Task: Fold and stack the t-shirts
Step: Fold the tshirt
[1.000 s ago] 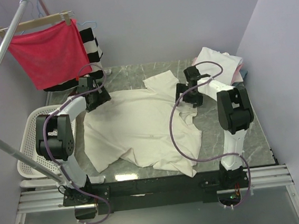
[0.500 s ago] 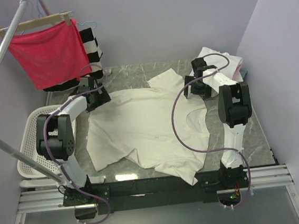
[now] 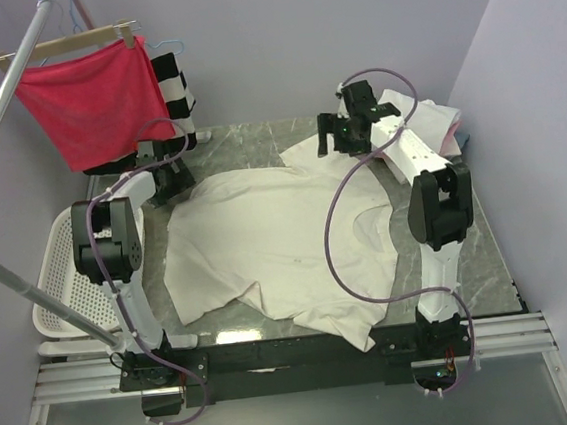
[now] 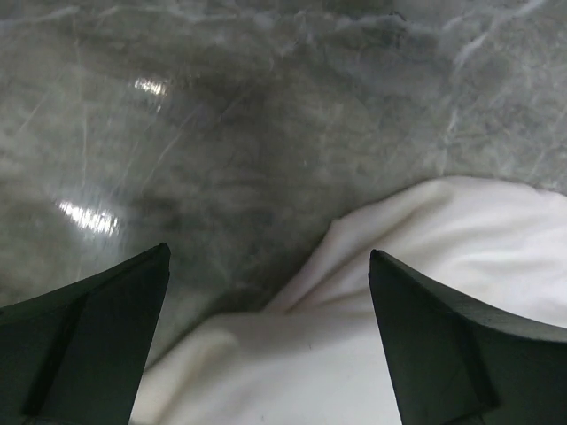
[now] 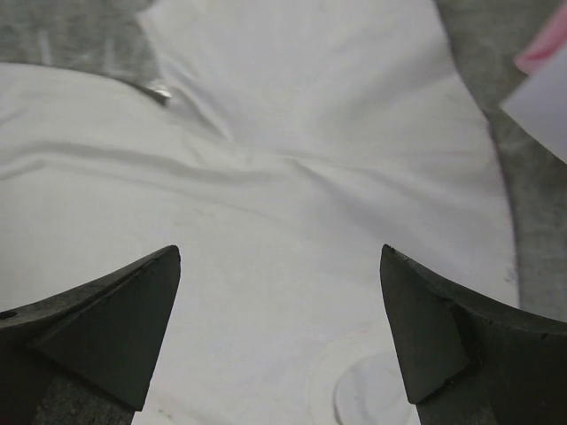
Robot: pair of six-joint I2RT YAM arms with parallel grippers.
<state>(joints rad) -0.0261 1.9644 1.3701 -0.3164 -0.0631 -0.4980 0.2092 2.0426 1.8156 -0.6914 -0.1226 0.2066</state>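
Your R gripper (image 3: 335,139) has swung to far edge, L gripper (image 3: 170,181) retreated; both wide, empty, angled down over soft wrinkled cream t-shirt (image 3: 267,244).

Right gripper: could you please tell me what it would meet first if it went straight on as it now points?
Most likely the cream t-shirt, near where its sleeve joins the body; depth is hard to judge.

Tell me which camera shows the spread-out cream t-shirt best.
Top external: nearly the whole cream t-shirt is in view, outline and all. Left wrist catches only a rumpled edge on the table; right wrist shows a close patch where a sleeve joins.
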